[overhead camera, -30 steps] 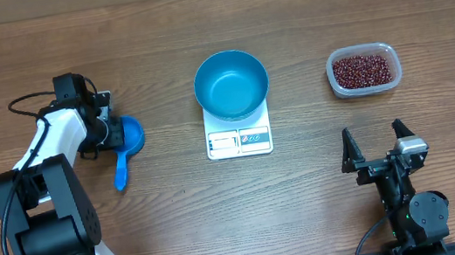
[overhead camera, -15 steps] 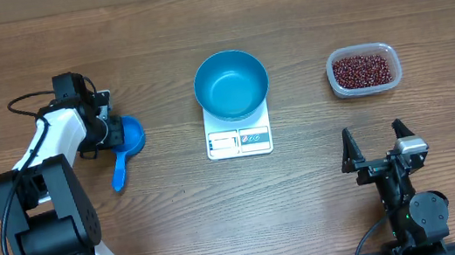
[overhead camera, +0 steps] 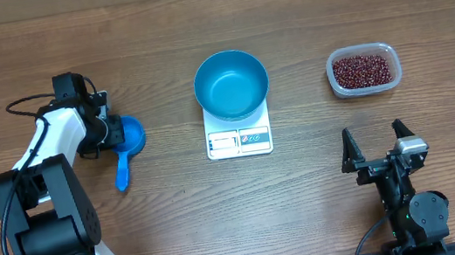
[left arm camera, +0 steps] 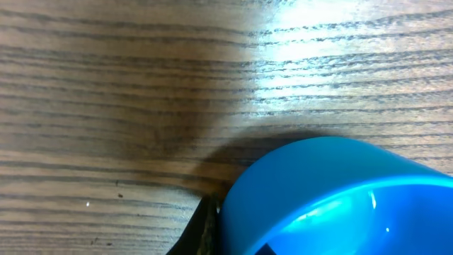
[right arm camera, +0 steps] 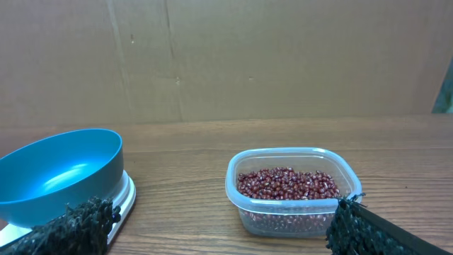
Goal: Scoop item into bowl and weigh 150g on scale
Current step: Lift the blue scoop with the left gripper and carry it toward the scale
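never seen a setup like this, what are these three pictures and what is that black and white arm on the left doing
These are two robot arms at a wooden table, each ending in a two-finger pincer. The wide picture looks straight down from above. The other two come from small cameras on the arms' wrists. In the middle, an empty teal bowl sits on a small white kitchen scale. To the right stands a clear tub of red-brown beans. The left pincer is closed on the cup of a small blue scoop. That scoop is the big blue curve in the left wrist close-up. The right pincer is open and holds nothing, and its camera looks across the table at the tub and the bowl.
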`<state>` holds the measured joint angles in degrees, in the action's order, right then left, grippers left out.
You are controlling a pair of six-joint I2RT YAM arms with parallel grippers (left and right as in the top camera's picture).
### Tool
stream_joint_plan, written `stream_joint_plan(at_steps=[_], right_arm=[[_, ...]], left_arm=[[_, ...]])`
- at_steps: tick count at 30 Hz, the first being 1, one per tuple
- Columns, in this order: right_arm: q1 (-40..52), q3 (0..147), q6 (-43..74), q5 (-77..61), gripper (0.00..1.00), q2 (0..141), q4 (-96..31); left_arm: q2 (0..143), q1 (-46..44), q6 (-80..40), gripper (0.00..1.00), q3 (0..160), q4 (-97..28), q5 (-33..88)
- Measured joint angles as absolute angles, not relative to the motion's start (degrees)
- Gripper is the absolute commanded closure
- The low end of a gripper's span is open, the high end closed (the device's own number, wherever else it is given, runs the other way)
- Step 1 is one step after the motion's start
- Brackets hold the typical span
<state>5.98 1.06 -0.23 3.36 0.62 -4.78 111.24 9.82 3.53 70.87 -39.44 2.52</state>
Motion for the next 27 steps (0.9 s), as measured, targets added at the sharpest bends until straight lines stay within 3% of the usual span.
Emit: stream_joint_plan(at_steps=[11, 27], right_arm=[[5.98, 1.06, -0.21, 3.36, 0.00, 0.62, -4.73], [5.98, 1.06, -0.21, 3.38, 0.00, 0.62, -4.75]], left_arm=[[109.67, 9.82, 0.30, 0.96, 71.64, -41.80, 1.83], [87.26, 9.82, -12.01, 0.96, 71.79, -45.47, 1.65]])
